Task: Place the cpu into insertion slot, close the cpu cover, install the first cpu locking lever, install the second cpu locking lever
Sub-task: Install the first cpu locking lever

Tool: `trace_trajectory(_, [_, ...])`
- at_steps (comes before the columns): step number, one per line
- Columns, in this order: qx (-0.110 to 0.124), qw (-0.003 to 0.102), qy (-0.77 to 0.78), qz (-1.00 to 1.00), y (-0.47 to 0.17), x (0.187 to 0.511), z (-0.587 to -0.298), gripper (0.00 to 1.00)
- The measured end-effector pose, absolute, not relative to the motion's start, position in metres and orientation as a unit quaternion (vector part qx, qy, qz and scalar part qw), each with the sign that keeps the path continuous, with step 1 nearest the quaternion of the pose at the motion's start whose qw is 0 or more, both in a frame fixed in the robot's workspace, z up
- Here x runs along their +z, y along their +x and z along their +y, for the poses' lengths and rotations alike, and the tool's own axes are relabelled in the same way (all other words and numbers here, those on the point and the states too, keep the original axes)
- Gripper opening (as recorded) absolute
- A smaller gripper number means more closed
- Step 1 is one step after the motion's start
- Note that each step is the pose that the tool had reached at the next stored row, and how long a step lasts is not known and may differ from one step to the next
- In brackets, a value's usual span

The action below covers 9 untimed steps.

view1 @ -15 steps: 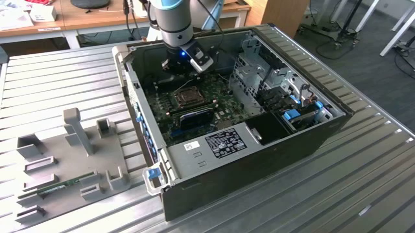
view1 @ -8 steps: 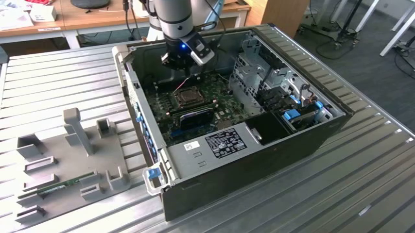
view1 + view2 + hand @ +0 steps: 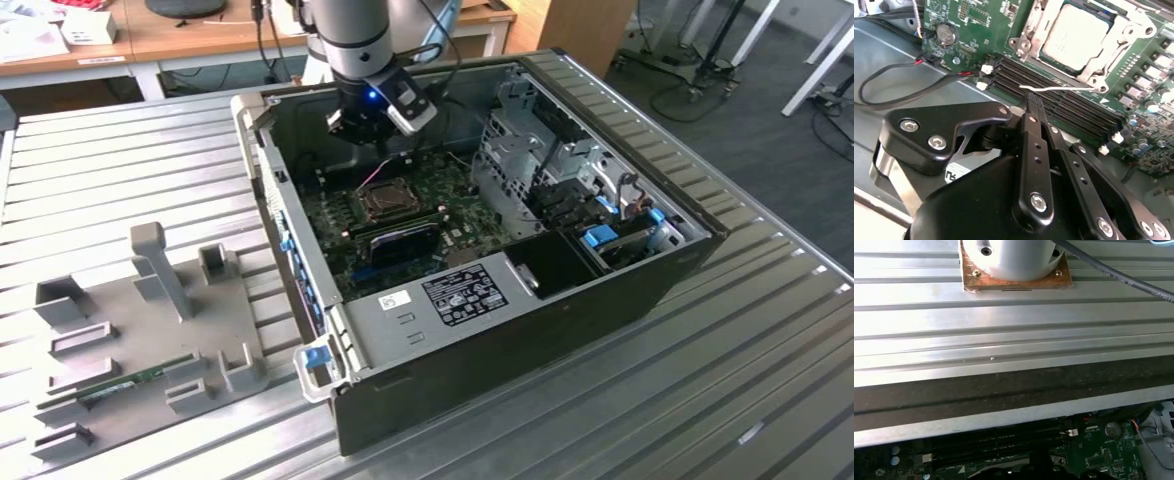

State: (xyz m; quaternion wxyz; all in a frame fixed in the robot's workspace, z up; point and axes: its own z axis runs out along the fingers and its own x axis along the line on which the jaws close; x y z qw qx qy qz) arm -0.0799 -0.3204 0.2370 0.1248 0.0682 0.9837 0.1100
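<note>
— Start from the exterior view's left. What's there?

— A grey fixture tray point(image 3: 134, 340) on the ribbed metal table point(image 3: 747, 380), with upright posts and a green memory stick point(image 3: 127, 385) lying in one of its holders. Next over is the open computer case point(image 3: 667, 280), lying on its side with the green board facing up.

— And the arm?

— It reaches down into the far end of the case, and the gripper point(image 3: 358, 128) hangs over the board, near the insertion slot point(image 3: 387, 197) but not above it. Further to the exterior view's right are the metal drive bays point(image 3: 534, 150).

— Where's the chip?

— The second wrist view shows it: the cpu point(image 3: 1074, 35) sits in the slot, silvery face up, with the cpu cover point(image 3: 1026, 42) folded down around its edges. A thin pale locking lever point(image 3: 1064, 89) runs along the socket's side, above the long black memory slots point(image 3: 1064, 107). A coin battery point(image 3: 946, 33) sits further along the board.

— The jaws?

— Drawn together. The gripper point(image 3: 1032, 106) tip is right at the lever's bent end — touching it or just beside it. The wire is not pinched between the fingers.

— And the first wrist view?

— The arm's round base point(image 3: 1014, 260) bolted to the table, and the case's dark wall point(image 3: 1004, 385).
</note>
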Motion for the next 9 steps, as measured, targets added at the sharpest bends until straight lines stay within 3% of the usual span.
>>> trace_trajectory(9, [0.107,0.125,0.068,0.984,-0.082,0.223,-0.321,0.1])
